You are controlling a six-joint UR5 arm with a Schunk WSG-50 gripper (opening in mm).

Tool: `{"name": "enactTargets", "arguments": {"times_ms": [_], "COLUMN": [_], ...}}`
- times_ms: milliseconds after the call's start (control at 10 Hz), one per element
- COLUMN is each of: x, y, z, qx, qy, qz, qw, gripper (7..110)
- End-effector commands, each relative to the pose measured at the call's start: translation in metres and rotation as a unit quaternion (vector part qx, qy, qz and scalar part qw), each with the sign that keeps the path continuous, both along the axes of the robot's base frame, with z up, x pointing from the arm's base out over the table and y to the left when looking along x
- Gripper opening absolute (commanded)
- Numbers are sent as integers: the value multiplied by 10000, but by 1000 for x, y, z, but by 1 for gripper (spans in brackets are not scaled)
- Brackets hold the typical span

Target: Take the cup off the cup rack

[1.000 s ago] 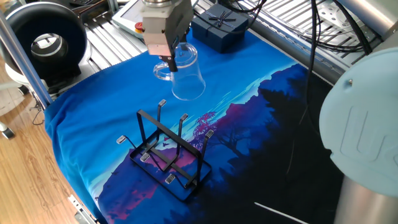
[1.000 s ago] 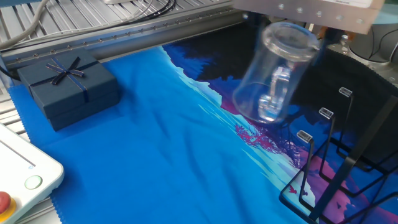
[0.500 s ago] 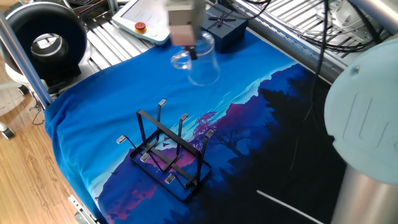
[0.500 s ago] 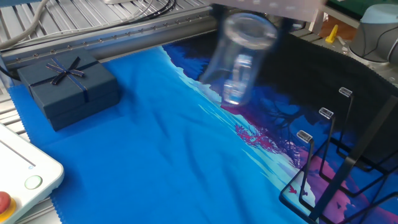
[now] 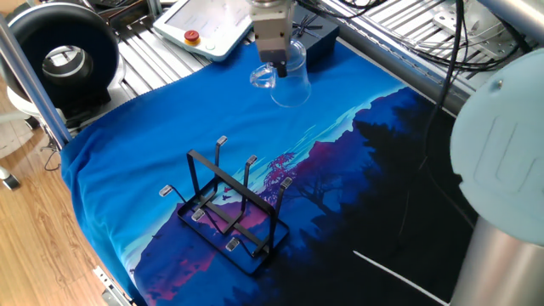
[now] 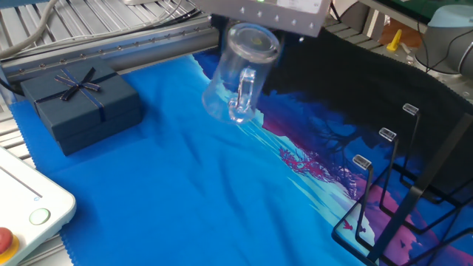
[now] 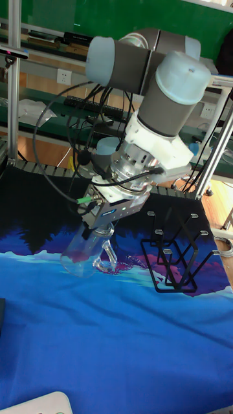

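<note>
Now, up front the black cup rack [image 5: 228, 204] stands empty on the blue cloth [image 5: 144, 144] covering the surface. Farther back, the end effector [image 5: 274, 58] is clamped on the clear cup [image 5: 287, 78], tilted in the air, well apart from the rack, near the navy gift box [image 6: 77, 103].

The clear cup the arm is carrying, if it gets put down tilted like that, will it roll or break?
The cup looks like rigid clear glass, so probably fragile if dropped. Held tilted by the gripper above the blue cloth, its round body might roll when laid sideways, though the loop handle would likely stop it. The smooth wall may be slippery.
</note>
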State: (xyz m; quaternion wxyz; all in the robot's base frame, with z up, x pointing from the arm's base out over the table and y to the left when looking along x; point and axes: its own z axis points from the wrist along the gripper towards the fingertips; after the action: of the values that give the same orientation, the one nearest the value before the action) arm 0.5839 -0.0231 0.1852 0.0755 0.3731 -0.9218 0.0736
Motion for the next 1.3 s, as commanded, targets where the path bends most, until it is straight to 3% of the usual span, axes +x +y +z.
{"name": "enactTargets", "arguments": {"times_ms": [0, 100, 200, 400, 500, 600, 900, 1200], "x": [-13, -22, -29, -18, -15, -16, -21, -22], "y": [51, 79, 81, 66, 66, 62, 76, 74], "z": [4, 12, 13, 12, 11, 12, 12, 12], "qx": [523, 613, 574, 169, 147, 56, 305, 209], "qy": [475, 688, 774, 407, 321, 304, 453, 416], "qz": [-251, -584, -994, -1721, -1913, -1961, -1977, -2304], "qw": [9972, 9940, 9904, 9841, 9809, 9801, 9787, 9720], "gripper": [44, 44, 44, 44, 44, 44, 44, 44]}}
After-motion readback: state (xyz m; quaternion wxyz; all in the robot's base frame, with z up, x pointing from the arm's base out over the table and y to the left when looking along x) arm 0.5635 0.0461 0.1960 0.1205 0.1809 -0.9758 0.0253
